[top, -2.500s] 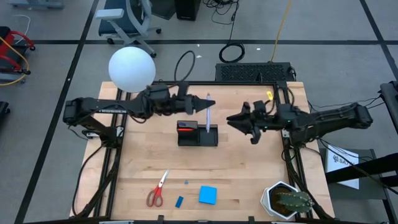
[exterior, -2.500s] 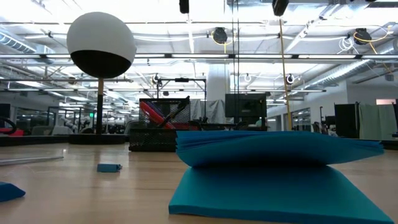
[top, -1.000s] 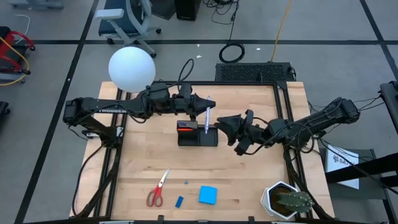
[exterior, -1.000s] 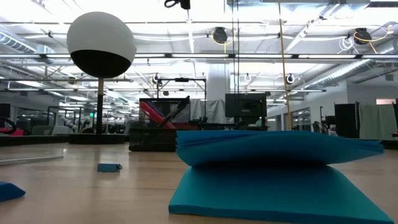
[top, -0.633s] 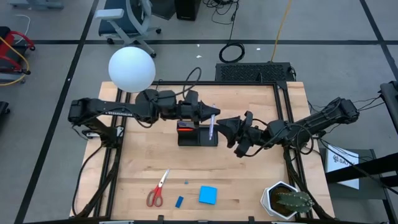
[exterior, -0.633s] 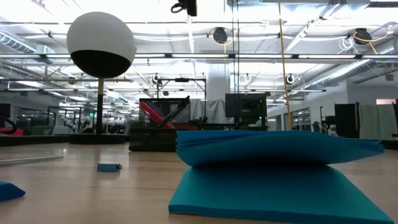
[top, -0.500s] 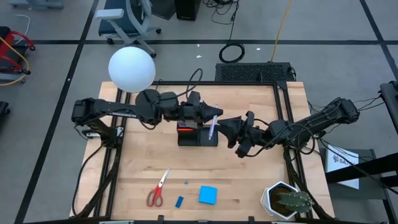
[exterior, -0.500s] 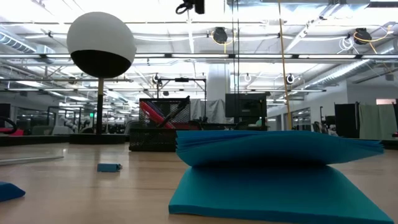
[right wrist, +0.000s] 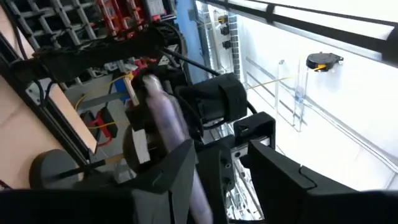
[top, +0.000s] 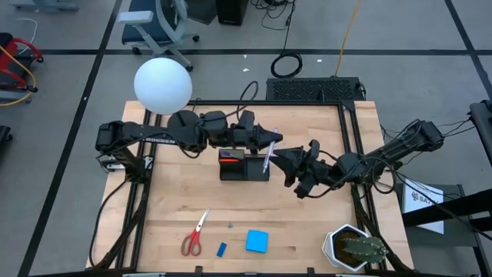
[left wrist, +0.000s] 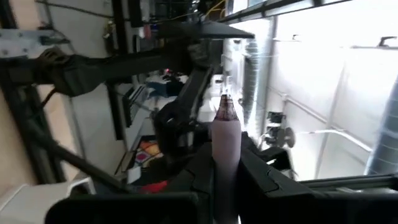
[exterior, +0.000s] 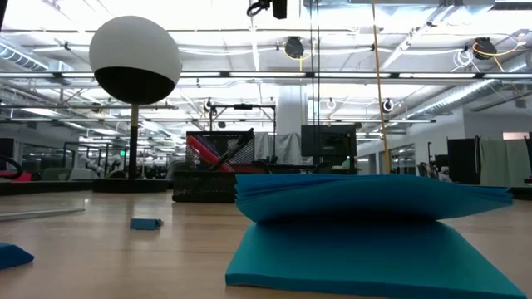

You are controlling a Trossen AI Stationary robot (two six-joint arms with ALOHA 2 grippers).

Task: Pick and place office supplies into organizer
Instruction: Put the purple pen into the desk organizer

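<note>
Both grippers met at the pen above the organizer.
Left gripper (top: 270, 139) clenched the pen (top: 267, 159); right gripper (top: 281, 160) gaped beside it, over the organizer (top: 244, 167).

Both arms are dark, almost black, built from long slim segments with rounded joints. The left arm (top: 154, 137) has small white lettering along its segment. Thin black cables loop over the right arm (top: 384, 158). The fingers (right wrist: 168, 180) are matte black and angular.

Purple pen (left wrist: 225, 149) lower end behind gripper fingers.
</note>
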